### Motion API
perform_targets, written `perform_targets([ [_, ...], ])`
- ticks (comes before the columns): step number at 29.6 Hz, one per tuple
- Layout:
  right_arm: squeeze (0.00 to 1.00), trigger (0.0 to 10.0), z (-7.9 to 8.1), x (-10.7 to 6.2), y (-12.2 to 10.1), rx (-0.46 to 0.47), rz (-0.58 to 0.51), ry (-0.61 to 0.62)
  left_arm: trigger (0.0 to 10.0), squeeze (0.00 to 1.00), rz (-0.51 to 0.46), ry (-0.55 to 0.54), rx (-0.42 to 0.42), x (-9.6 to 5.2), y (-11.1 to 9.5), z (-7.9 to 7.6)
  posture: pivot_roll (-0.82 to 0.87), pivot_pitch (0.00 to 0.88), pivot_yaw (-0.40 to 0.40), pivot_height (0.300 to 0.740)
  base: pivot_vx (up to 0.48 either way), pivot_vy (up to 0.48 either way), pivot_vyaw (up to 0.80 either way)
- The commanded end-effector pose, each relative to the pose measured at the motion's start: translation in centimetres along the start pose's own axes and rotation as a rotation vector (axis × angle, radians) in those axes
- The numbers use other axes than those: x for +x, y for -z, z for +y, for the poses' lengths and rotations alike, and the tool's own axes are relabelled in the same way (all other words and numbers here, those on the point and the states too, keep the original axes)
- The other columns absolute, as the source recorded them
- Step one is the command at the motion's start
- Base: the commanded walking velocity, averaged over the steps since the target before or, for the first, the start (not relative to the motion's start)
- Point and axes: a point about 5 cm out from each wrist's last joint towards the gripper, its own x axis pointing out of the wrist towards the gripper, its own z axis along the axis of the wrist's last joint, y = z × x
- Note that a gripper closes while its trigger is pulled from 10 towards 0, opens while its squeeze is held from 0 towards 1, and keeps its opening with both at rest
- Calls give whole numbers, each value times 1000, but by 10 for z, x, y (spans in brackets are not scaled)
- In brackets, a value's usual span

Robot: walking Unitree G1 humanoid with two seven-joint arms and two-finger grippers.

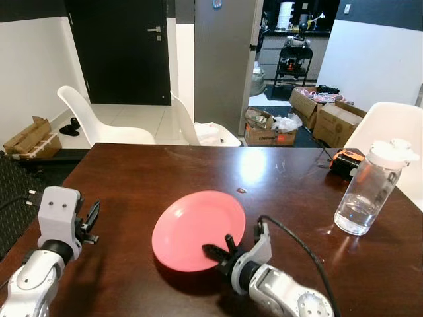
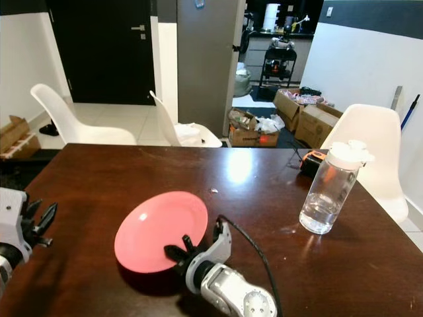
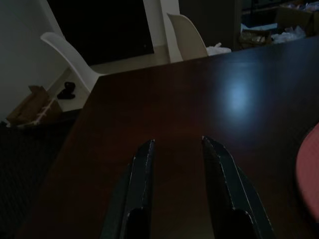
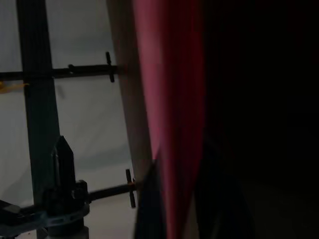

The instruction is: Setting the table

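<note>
I am gripping the near rim of the pink plate (image 1: pixel 198 228) with the right end effector (image 1: pixel 221 254), holding it tilted above the table (image 1: pixel 132 178). I should lower it level. The left end effector (image 3: pixel 177 164) is hovering narrowly parted, empty.

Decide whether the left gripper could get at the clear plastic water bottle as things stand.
Probably not: the left gripper sits open at the table's near-left edge, while the clear plastic water bottle stands far right, beyond the pink plate the right gripper holds.
</note>
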Motion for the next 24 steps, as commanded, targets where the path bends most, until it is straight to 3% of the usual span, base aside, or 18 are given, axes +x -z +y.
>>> perform_targets([
  [1, 1000, 10000, 34, 23, 48, 130, 112, -144, 10000, 0, 21, 9, 7, -2, 4, -2, 104, 84, 61, 740, 0, 0, 0],
  [7, 1000, 10000, 47, 14, 30, 132, 8, -138, 10000, 0, 28, 21, -2, -2, 6, -7, 90, 85, 65, 740, 0, 0, 0],
  [9, 1000, 10000, 56, 2, 18, 108, -120, -53, 10000, 0, 30, 32, -4, -1, 6, -10, 87, 88, 68, 740, 0, 0, 0],
  [10, 1000, 10000, 56, 2, 18, 108, -120, -53, 10000, 0, 30, 32, -4, -1, 6, -10, 87, 88, 68, 740, 0, 0, 0],
  [11, 0, 10000, 58, -4, 14, 127, -173, 7, 10000, 0, 32, 36, -5, -1, 6, -11, 82, 91, 70, 740, 0, 0, 0],
  [12, 0, 10000, 65, -16, 12, 165, -217, 45, 10000, 0, 35, 46, -6, 0, 6, -12, 74, 93, 75, 740, 0, 0, 0],
  [19, 0, 10000, 70, -34, 35, 234, -135, 63, 10000, 0, 42, 91, -10, 6, 8, -22, 45, 104, 94, 740, 0, 0, 0],
  [24, 0, 10000, 72, -44, 36, 208, -105, 47, 10000, 0, 38, 112, -14, 11, 7, -28, 29, 106, 101, 740, 0, 0, 0],
])
